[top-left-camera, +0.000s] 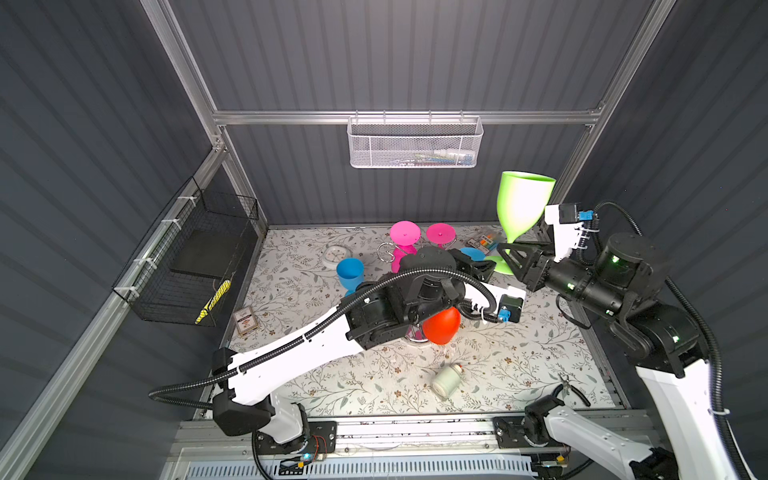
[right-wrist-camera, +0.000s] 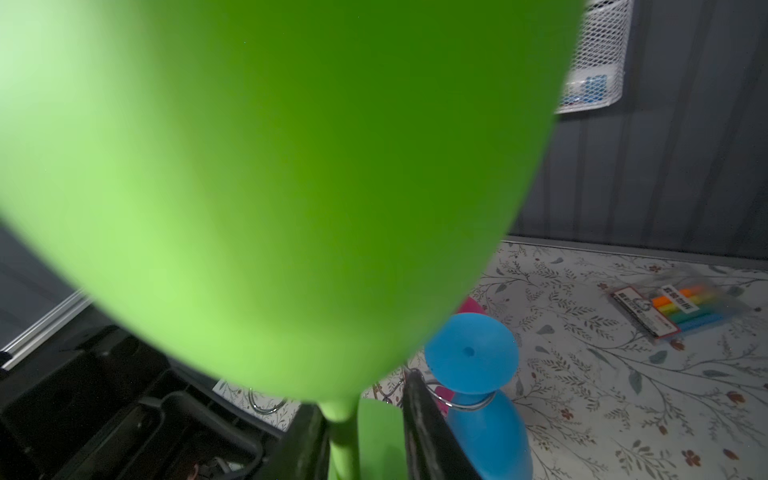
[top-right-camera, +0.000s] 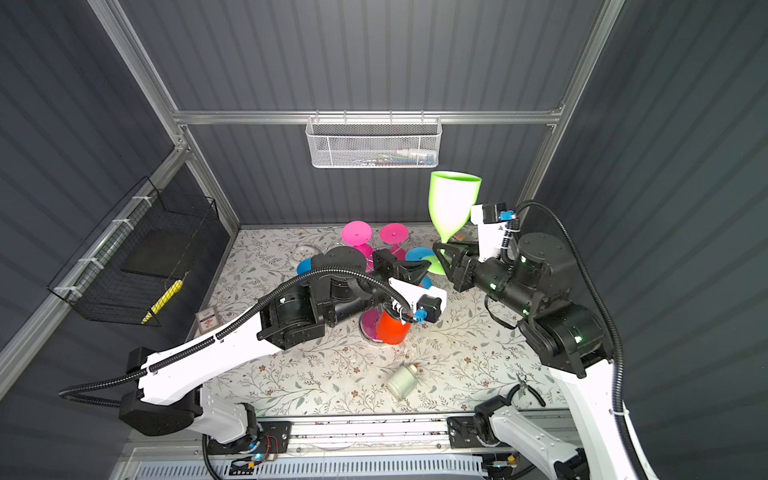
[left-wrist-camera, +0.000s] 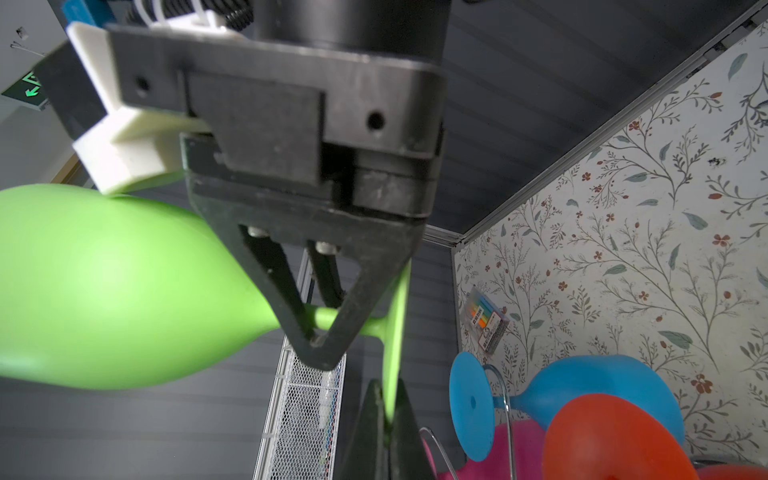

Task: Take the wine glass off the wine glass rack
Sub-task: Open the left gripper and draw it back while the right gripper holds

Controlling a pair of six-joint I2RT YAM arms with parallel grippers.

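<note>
My wine glass (top-left-camera: 524, 203) is off the wine glass rack (top-left-camera: 385, 251). It is upright in the air at the right rear. Its rim is well out in front of the back wall, high over the table, with free air above. It is plain bright green, with a tall bowl and a thin stem. My left gripper (left-wrist-camera: 387, 415) is clamped on the edge of its foot. My right gripper (top-left-camera: 508, 248) has its jaws apart around the stem, with a gap on one side. A blue glass (right-wrist-camera: 473, 353) hangs just beside.
</note>
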